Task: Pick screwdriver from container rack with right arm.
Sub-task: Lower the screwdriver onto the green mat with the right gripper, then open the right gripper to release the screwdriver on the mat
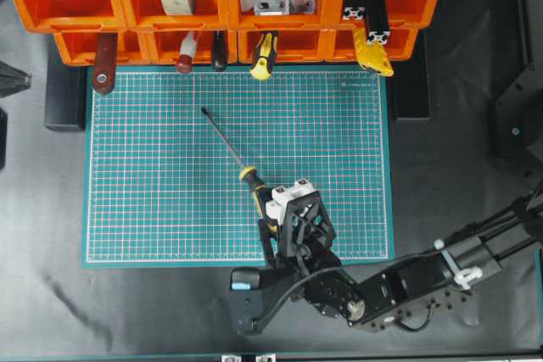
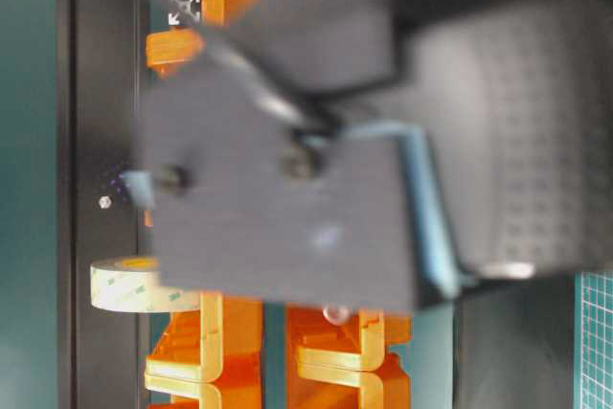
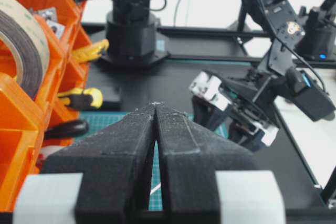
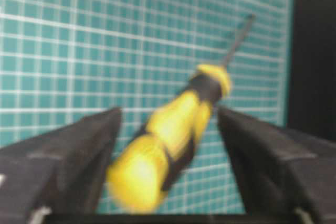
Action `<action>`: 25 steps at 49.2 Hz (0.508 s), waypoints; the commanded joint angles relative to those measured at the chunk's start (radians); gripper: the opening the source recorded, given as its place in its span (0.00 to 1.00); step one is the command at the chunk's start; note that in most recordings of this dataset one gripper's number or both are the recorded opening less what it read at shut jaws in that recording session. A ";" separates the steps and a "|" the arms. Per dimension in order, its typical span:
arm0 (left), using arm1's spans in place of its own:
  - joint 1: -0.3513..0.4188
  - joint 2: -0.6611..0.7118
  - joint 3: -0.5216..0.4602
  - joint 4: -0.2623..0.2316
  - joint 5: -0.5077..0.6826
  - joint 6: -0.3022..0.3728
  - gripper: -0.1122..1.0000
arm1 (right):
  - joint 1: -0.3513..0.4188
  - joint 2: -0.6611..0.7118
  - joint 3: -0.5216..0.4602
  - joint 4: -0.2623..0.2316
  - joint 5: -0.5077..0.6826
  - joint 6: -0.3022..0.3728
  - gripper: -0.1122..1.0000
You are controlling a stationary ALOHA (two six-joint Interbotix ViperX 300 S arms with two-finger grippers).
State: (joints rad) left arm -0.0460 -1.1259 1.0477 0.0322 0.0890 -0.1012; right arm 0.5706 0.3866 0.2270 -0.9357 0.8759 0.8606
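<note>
The right claw (image 4: pixel 168 145) is standing wide, fingers (image 4: pixel 68 156) spread clear on either side of the screwdriver (image 1: pixel 246 167) without pinching it. In the right wrist view the yellow-and-black handle is sitting in the gap with mat showing on both sides, so I'd say nothing is gripped right now.

From overhead, the screwdriver is over the green cutting mat (image 1: pixel 153 209) with its handle still raised, well out of the container rack (image 1: pixel 221 14). Its long axis is running diagonally: tip pointing up-left toward the rack, handle end down-right and tucked under the claw's white blocks. So the handle is right at the claw, and the shaft is stretching away from it. The right arm (image 1: pixel 407 286) is coming in from the lower right corner and is way nearer than the other one. Looks to me like the pick-from-rack part is done and it's being let go over the mat, but that's my read.

The left claw (image 3: pixel 156 145) is hanging back near the rack with its jaws pressed together, holding nothing.

Hard to make out: the butt of the handle is hidden under the claw from overhead, the wrist shot is blurry, and the table-level camera is mostly blocked by a blurred dark chunk of arm.
</note>
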 commanded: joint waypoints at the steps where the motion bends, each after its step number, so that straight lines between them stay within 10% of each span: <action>1: -0.003 0.011 -0.029 0.003 -0.005 -0.003 0.10 | -0.002 -0.037 0.000 0.000 -0.015 0.021 0.77; 25: -0.003 0.006 -0.031 0.003 -0.003 0.000 0.10 | -0.003 -0.049 0.015 -0.002 -0.028 0.118 0.85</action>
State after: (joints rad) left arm -0.0460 -1.1275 1.0477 0.0322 0.0890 -0.1012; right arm 0.5676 0.3850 0.2562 -0.9311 0.8514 0.9618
